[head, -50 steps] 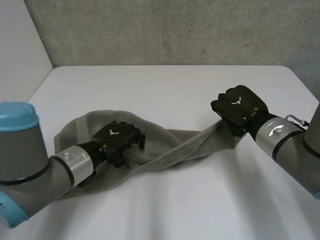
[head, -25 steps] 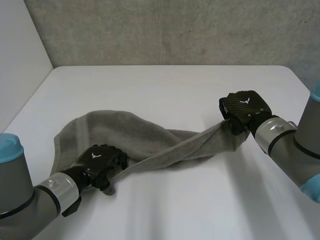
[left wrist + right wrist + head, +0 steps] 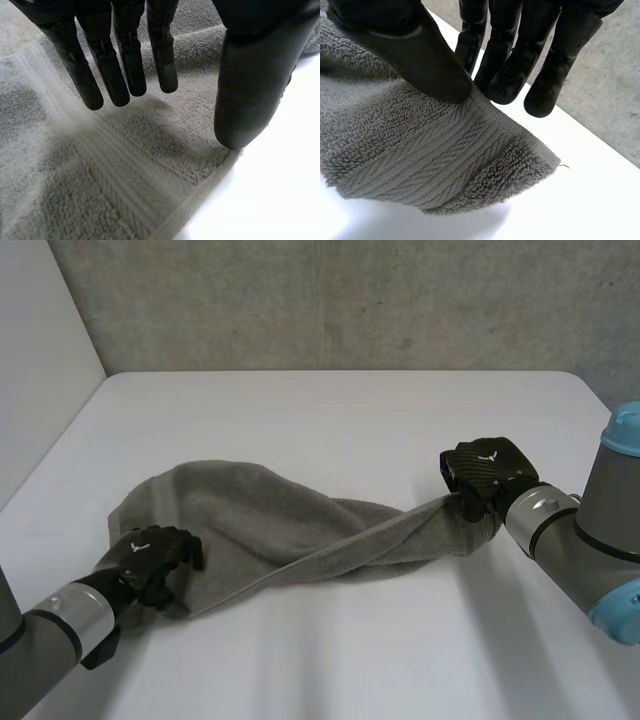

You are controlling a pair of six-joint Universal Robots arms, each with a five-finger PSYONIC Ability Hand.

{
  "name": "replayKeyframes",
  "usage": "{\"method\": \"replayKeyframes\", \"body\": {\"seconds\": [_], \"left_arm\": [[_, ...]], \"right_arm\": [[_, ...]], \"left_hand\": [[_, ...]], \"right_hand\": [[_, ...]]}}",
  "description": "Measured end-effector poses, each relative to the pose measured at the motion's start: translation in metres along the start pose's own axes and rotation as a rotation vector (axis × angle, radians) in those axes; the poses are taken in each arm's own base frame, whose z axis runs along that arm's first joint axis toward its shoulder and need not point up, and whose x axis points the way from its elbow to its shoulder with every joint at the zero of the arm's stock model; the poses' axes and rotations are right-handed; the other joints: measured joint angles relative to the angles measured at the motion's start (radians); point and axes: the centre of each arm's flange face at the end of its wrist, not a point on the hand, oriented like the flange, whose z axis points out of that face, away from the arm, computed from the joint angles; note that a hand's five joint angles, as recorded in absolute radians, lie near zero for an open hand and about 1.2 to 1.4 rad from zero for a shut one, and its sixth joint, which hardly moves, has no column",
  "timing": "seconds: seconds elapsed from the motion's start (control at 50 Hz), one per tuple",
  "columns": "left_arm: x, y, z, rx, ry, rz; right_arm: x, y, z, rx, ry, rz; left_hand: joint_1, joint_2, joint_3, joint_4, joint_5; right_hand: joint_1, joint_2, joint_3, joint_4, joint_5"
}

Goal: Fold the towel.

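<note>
A grey towel [image 3: 260, 520] lies twisted across the white table [image 3: 330, 410], bunched wide at the left and drawn into a narrow rope toward the right. My left hand [image 3: 148, 555] is at the towel's near left corner. In the left wrist view its fingers [image 3: 125, 50] are straight and spread from the thumb, open just above the banded hem [image 3: 125, 165], holding nothing. My right hand [image 3: 485, 472] is at the towel's right end and lifts it a little. Its thumb [image 3: 420, 55] and fingers pinch the towel's hemmed edge [image 3: 420, 150] near a corner.
A grey wall runs behind the table's far edge, and a pale wall stands at the left. Bare tabletop lies in front of the towel and behind it. My right arm [image 3: 590, 550] comes in from the near right.
My left hand has slid off the towel's middle, nearer and left to its near left corner. My right hand has shifted slightly right and nearer, still pinching the end.
</note>
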Motion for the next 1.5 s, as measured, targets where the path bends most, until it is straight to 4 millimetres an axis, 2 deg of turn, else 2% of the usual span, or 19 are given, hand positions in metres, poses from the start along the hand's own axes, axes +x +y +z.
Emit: {"method": "replayKeyframes", "body": {"seconds": [0.2,0.34,0.44,0.58,0.86,1.14,1.42,1.5], "left_arm": [[0.000,0.000,-0.014,0.008,-0.022,0.049],[-0.005,-0.010,-0.027,0.058,-0.069,0.105],[-0.007,-0.016,-0.034,0.082,-0.095,0.117],[-0.004,-0.011,-0.039,0.071,-0.076,0.128],[-0.011,0.001,-0.030,0.014,-0.034,0.204],[-0.014,0.012,-0.021,-0.045,-0.022,0.206],[-0.019,0.020,-0.009,-0.082,-0.009,0.185],[-0.019,0.021,-0.008,-0.084,-0.007,0.183]], "right_arm": [[-0.001,0.000,0.000,-0.002,-0.002,0.001],[0.000,0.001,0.000,-0.003,-0.002,0.001],[-0.001,0.001,0.000,-0.004,-0.003,0.002],[-0.001,0.001,0.000,-0.003,-0.005,0.000],[-0.003,0.003,0.002,-0.004,-0.021,0.002],[-0.004,0.008,0.005,-0.016,-0.030,0.004],[-0.005,0.010,0.005,-0.023,-0.032,0.006],[-0.005,0.011,0.005,-0.025,-0.032,0.006]], "left_hand": [[-0.023,-0.028,-0.029,-0.026,-0.027],[-0.233,-0.251,-0.246,-0.248,-0.254],[-0.236,-0.263,-0.260,-0.261,-0.274],[-0.236,-0.263,-0.260,-0.261,-0.273],[-0.236,-0.263,-0.260,-0.261,-0.271],[-0.231,-0.249,-0.251,-0.252,-0.216],[-0.024,-0.025,-0.030,-0.036,-0.004],[0.100,0.178,0.170,0.174,0.177]], "right_hand": [[0.000,0.000,0.000,0.000,0.000],[0.000,0.000,0.000,0.000,0.000],[0.000,0.000,0.000,0.000,0.000],[0.000,0.000,0.000,0.000,0.000],[0.000,0.000,0.000,0.000,0.000],[0.000,0.000,0.000,0.000,0.000],[0.000,0.000,0.000,0.000,0.000],[0.000,0.000,0.000,0.000,0.000]]}}
